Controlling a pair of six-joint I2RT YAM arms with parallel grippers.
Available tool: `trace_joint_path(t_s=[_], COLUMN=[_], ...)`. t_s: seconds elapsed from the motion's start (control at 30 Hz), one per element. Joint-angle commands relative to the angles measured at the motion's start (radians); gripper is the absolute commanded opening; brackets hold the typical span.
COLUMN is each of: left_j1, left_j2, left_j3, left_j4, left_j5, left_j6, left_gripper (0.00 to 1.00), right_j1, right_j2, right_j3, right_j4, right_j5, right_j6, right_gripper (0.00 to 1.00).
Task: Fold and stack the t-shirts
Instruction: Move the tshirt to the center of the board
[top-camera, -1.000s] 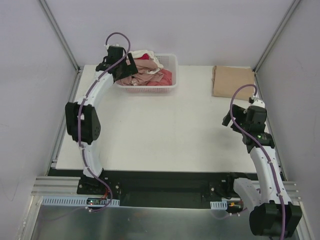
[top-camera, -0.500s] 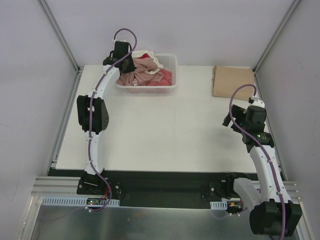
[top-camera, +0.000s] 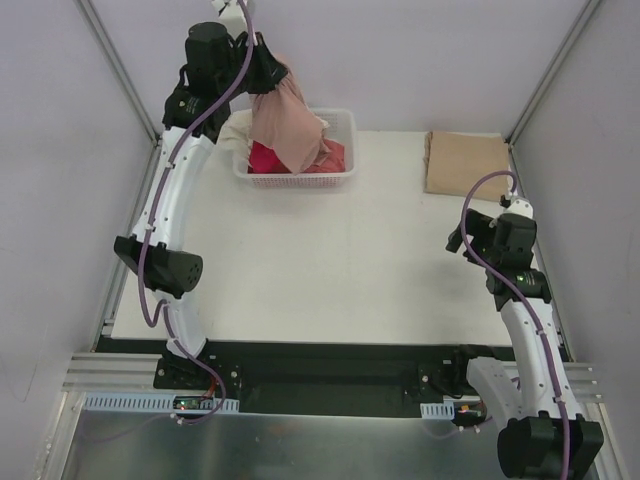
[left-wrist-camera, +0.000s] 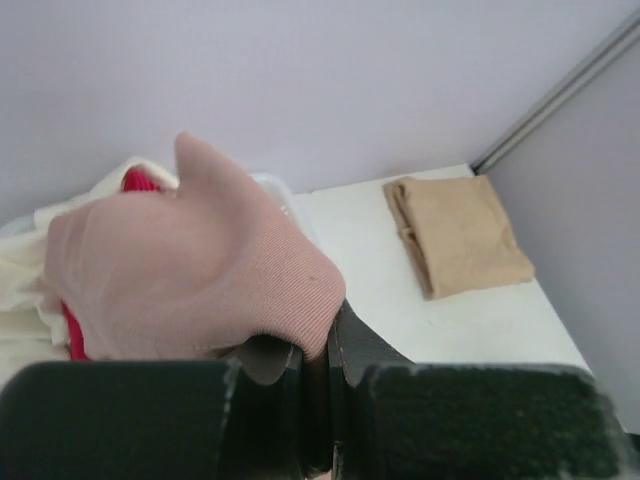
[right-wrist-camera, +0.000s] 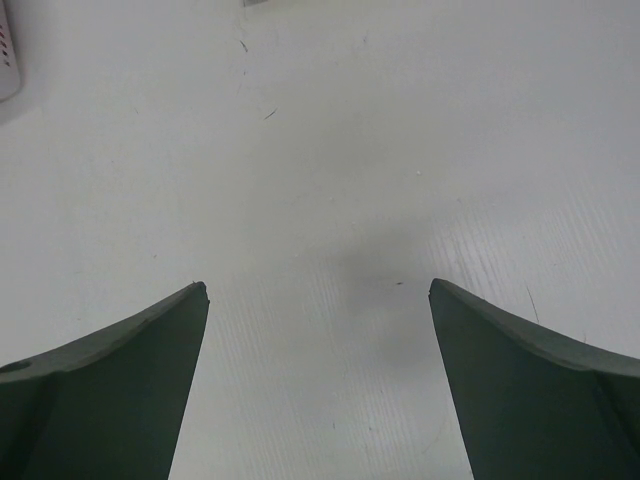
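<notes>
Lifted since a second ago: left jaws pinching dusty-pink tee (top-camera: 290, 130), dangling over far-left basket (top-camera: 300, 179) | right jaws spread, idle | step: I'm extracting | next: carry it clear, spread on worktop (top-camera: 330, 260).

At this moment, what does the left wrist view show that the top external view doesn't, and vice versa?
Left wrist only: the left claw shut on a fold of the dusty-pink t-shirt, seen close. Top external only: the right claw, away from any shirt, and the pink shirt hanging over the white basket. Both: that pink shirt, the folded tan t-shirt at the far right, the cream t-shirt and a red t-shirt.
</notes>
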Motion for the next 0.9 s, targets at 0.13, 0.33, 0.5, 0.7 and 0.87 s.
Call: trace_joint_path(t_s=[0.13, 0.33, 0.5, 0.7, 0.87], left_j1=[-0.075, -0.136, -0.2, -0.242, -0.242], left_j2=[-0.221, -0.324, -0.436, -0.542, -0.517], left_j3=[0.055, 0.04, -0.046, -0.348, -0.628], left_j4=[0.182, 0.202, 0.217, 0.228, 0.222], left_j5=[0.145, 0.235, 0.421, 0.477, 0.411], left_j6=[0.02, -0.002, -0.046, -0.092, -0.12], left_gripper=[0.0, 0.0, 0.0, 0.08, 0.12], right_j1=[0.007, 0.007, 0.007, 0.007, 0.007], right_j2=[-0.054, -0.092, -0.121, -0.134, -0.127], right_j3=[0.006, -0.005, -0.008, 0.009, 0.024], right_j4=[0.017, 0.029, 0.035, 0.009, 0.0], right_j5=[-0.023, -0.028, -0.068, -0.043, -0.08], right_j6=[-0.007, -0.007, -0.01, 0.008, 0.017], right_gripper=[0.97, 0.97, 0.97, 0.97, 0.97])
